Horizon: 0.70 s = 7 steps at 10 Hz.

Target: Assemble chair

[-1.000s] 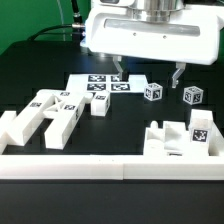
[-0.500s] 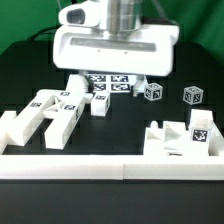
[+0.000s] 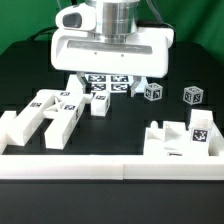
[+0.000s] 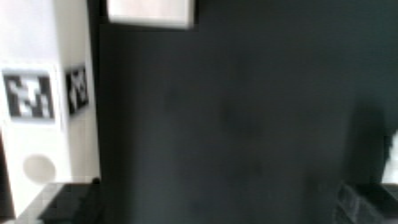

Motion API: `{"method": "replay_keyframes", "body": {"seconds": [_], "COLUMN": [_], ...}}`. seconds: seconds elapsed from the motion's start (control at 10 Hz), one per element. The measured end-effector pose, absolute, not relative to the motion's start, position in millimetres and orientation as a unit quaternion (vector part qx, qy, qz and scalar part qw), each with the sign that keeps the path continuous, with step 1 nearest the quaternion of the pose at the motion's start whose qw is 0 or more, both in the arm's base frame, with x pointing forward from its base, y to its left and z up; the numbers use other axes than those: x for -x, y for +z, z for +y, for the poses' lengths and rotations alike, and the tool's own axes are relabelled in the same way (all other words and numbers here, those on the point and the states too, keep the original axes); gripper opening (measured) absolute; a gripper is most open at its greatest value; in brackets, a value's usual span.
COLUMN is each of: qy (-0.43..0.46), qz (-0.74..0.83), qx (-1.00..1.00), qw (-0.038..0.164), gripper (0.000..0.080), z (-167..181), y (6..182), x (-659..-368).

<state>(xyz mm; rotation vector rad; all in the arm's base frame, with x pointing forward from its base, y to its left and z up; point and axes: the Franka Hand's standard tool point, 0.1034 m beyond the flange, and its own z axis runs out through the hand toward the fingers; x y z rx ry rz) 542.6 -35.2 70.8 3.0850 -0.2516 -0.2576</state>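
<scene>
Pincer (image 3: 108, 82) spread wide, empty, near marker board (image 3: 122, 85); chair parts (image 3: 55, 112) loose.

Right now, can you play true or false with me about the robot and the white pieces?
1. The fingers are open and hold nothing. True.
2. A small cube and a second cube sit to the exterior view's right of the marker board. True.
3. The chair is all built. False: its white parts lie loose on the table, in separate groups.
4. The table is red. False: it is black.
</scene>
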Motion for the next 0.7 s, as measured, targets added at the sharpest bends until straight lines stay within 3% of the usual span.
{"method": "replay_keyframes", "body": {"seconds": [0.3,0.7], "qy": [-0.203,-0.333], "qz": [-0.085,-0.071], "qx": [-0.975,-0.940], "qw": [0.008,0.000], "gripper": [0.0648,0.0648], "z": [-59,-58], "y": [66.0,64.1], "x": [-521,-513]}}
